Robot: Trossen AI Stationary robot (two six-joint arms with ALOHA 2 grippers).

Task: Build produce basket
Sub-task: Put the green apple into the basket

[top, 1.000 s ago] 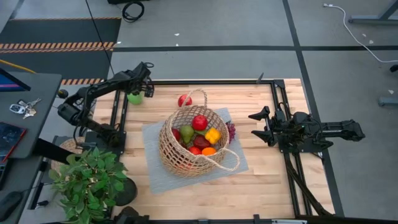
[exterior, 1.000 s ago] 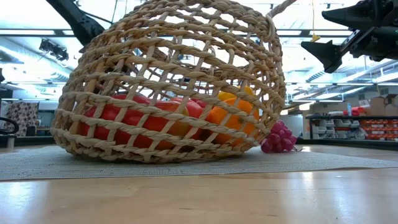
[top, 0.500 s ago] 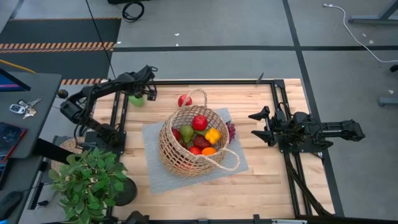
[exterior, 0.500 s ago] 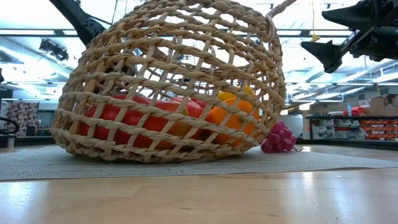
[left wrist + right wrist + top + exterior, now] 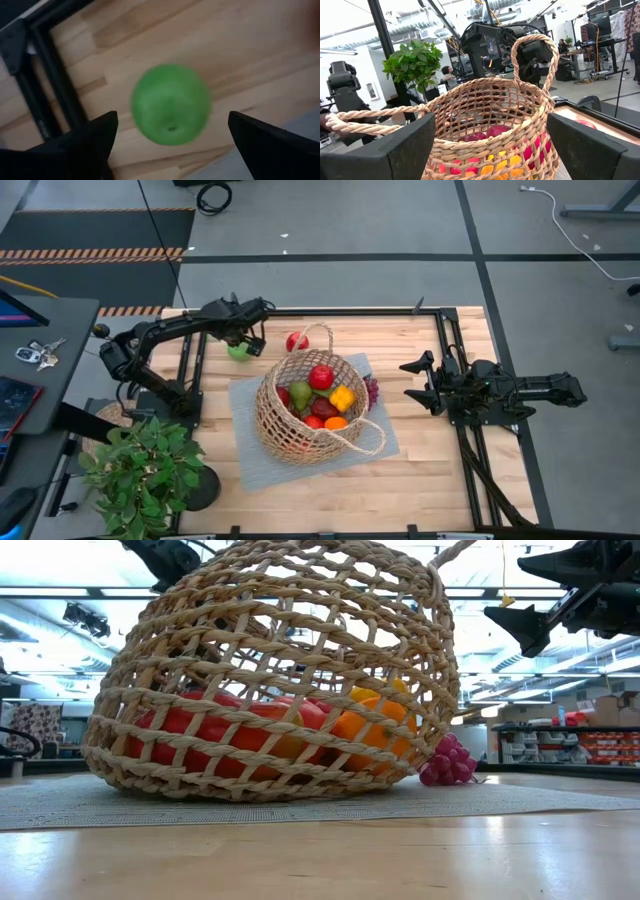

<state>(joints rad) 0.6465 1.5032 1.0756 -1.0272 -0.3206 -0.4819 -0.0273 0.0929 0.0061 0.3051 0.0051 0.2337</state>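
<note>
The wicker basket stands on a grey mat mid-table, holding red, green, yellow and orange produce. Purple grapes lie against its right side. A red apple rests on the wood behind it. A green apple sits on the wood off the mat's far left corner. My left gripper hangs open above it, pointing down, with one finger standing on either side of the apple and a gap to each. My right gripper waits open at the table's right, level, facing the basket.
A leafy potted plant stands at the near left corner. Black frame rails run along the table's left and right sides. Bare wood lies in front of the mat. A person shows far off in the room.
My left gripper has swung from the far left corner toward the basket, rising a little and rolling, and has stayed open. The green apple now lies nearer the mat's far left corner than before. The right arm has kept still.
</note>
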